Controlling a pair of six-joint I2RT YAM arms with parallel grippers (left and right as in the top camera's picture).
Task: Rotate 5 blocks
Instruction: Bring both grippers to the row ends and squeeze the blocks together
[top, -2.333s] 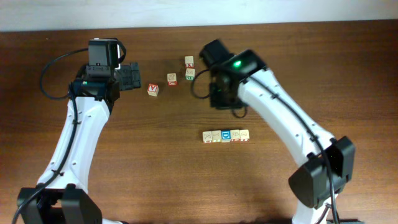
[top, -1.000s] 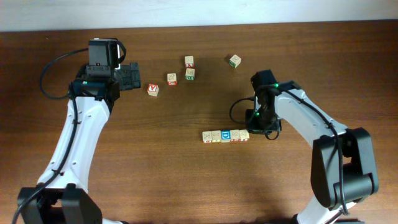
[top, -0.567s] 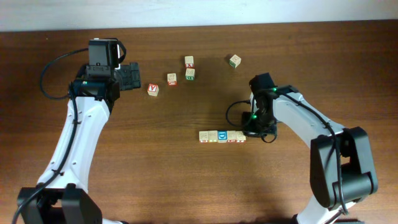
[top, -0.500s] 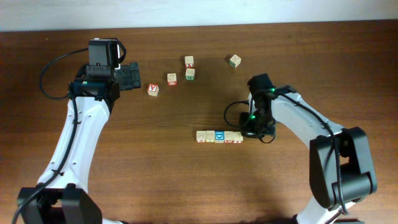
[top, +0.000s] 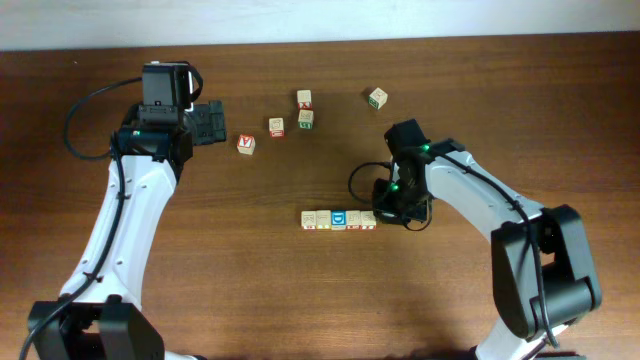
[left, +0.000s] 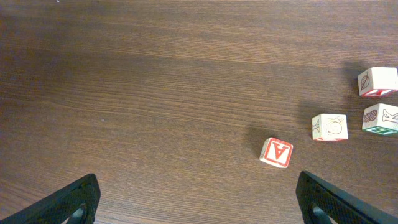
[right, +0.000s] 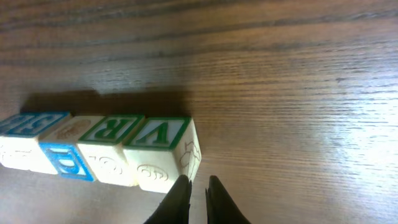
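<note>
Several blocks lie in a touching row (top: 340, 218) at mid-table, a blue-faced one (top: 338, 217) in the middle. In the right wrist view the row ends with a green V block (right: 158, 146), then a green R block (right: 112, 144) and the blue-faced block (right: 65, 160). My right gripper (top: 384, 208) (right: 198, 185) is shut with nothing between its fingers, and one fingertip (right: 181, 190) presses against the V block's right end. My left gripper (top: 214, 122) (left: 198, 190) hangs open over bare table at the back left, holding nothing.
A red-faced A cube (top: 246, 144) (left: 276, 152) lies near the left gripper. More loose cubes lie behind: one (top: 276, 127) (left: 329, 127), a pair (top: 304, 98) (top: 306, 119), and a single one (top: 377, 97) at the back right.
The right gripper has slid left along the table, pushing the whole row of blocks leftward. The left arm and the loose cubes have not moved.
</note>
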